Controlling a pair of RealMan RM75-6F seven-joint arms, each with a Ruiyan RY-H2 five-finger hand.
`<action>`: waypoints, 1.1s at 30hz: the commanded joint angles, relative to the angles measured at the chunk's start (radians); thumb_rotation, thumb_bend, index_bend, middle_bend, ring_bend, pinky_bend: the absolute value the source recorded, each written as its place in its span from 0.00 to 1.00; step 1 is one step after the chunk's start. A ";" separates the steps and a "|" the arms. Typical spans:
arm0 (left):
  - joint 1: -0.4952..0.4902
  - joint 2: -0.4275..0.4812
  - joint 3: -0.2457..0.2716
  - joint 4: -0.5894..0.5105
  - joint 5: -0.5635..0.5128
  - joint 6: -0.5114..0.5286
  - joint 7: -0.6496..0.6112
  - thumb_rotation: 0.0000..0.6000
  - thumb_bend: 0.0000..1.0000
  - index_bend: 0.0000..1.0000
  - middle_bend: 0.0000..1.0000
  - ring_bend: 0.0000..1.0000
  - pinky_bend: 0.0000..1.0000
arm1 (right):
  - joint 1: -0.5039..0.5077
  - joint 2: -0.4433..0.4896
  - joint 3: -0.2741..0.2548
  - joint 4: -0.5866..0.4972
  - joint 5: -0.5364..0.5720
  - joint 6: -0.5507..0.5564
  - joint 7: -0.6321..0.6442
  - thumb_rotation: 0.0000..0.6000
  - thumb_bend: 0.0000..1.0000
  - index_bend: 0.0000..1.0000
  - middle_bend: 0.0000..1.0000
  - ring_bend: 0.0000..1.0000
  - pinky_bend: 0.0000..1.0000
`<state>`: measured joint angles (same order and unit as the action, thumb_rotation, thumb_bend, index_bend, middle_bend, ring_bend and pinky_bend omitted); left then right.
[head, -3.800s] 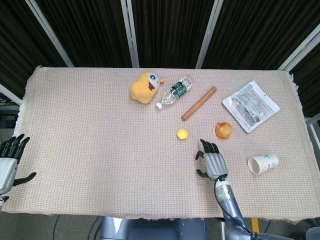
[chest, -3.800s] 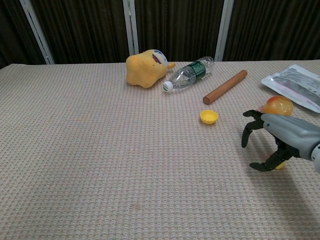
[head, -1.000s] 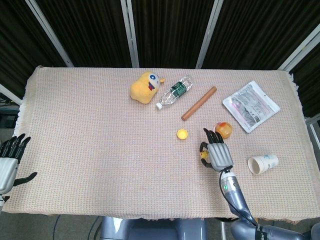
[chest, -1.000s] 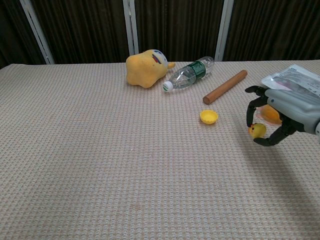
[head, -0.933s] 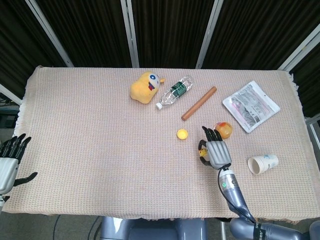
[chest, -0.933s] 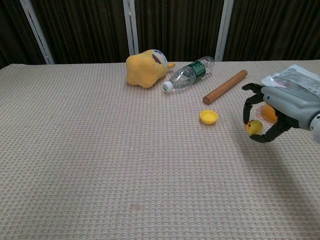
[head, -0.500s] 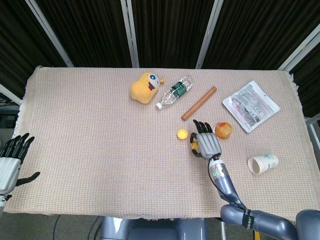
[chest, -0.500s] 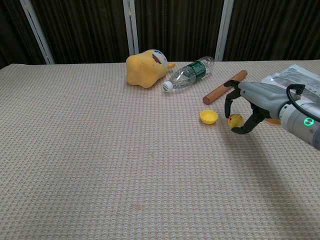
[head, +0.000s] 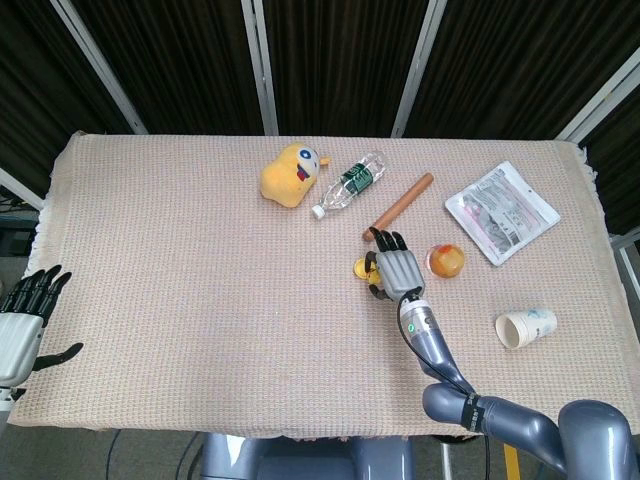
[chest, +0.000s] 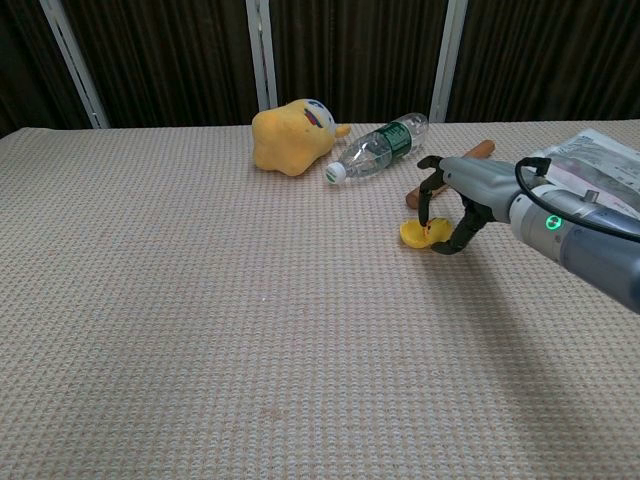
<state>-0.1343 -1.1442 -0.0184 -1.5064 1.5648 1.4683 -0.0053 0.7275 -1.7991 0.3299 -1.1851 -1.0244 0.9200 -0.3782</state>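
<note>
Chest view: we are seeing the right hand (chest: 446, 212) hovering just to the right of the yellow cap (chest: 415, 234), its dark fingers (chest: 428, 198) curled downward. A small yellow ball (chest: 431, 231) is sitting pinched between thumb and fingers, right at the yellow cap's rim, so the right hand is gripping the small yellow ball. In the head view the right hand (head: 396, 268) is covering most of the small yellow ball, and the yellow cap (head: 362, 268) is peeking out just to its left.

Taking the yellow cap as our landmark: the wooden rod (head: 400, 205) is lying just behind it, running away to the right. The water bottle (head: 348, 183) is lying on its side farther behind and slightly left, and the yellow plush toy (head: 287, 173) is sitting beyond the bottle, farther left. The orange ball (head: 445, 260) is resting to the right of the cap, just past the hand. The foil packet (head: 501, 211) is lying well to the right and back, and the paper cup (head: 525, 327) is lying tipped over well to the right and nearer to us.

The left hand (head: 25, 320) is hanging far to the left of the cap, off the edge of the table (head: 180, 300), holding nothing, with its fingers spread.
</note>
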 joint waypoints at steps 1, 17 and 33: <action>-0.002 0.002 0.001 -0.003 -0.002 -0.006 -0.004 1.00 0.00 0.00 0.00 0.00 0.10 | 0.017 -0.011 0.005 0.027 0.003 -0.015 0.015 1.00 0.24 0.54 0.00 0.00 0.00; -0.009 0.010 0.004 -0.015 -0.006 -0.021 -0.014 1.00 0.00 0.00 0.00 0.00 0.10 | 0.072 -0.041 0.009 0.124 0.020 -0.062 0.042 1.00 0.24 0.54 0.00 0.00 0.00; -0.013 0.013 0.006 -0.018 -0.007 -0.028 -0.022 1.00 0.00 0.00 0.00 0.00 0.10 | 0.088 -0.057 -0.009 0.144 0.013 -0.062 0.057 1.00 0.24 0.50 0.00 0.00 0.00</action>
<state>-0.1475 -1.1310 -0.0129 -1.5249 1.5578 1.4401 -0.0276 0.8146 -1.8567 0.3217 -1.0393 -1.0106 0.8571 -0.3208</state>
